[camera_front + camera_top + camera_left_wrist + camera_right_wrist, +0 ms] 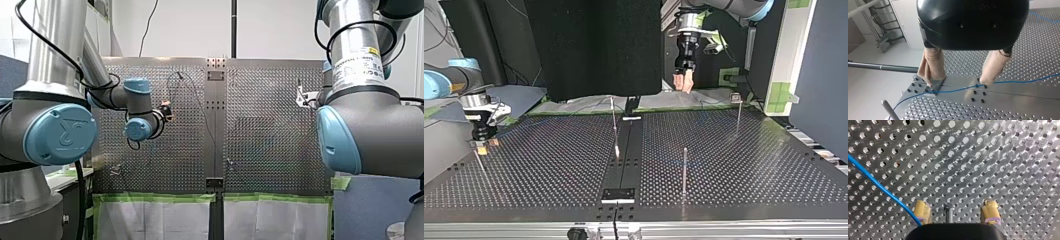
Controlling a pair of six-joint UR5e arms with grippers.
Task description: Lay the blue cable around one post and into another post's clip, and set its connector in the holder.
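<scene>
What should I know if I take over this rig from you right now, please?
Left gripper: open, holding nothing, above the table; the cable lies on it below.
Right gripper: open, a post between its pads; the cable passes beside one.
Done: nothing I can confirm; no clipped cable shows.
Left: the whole routing, and seating the connector, which I cannot spot.
</scene>
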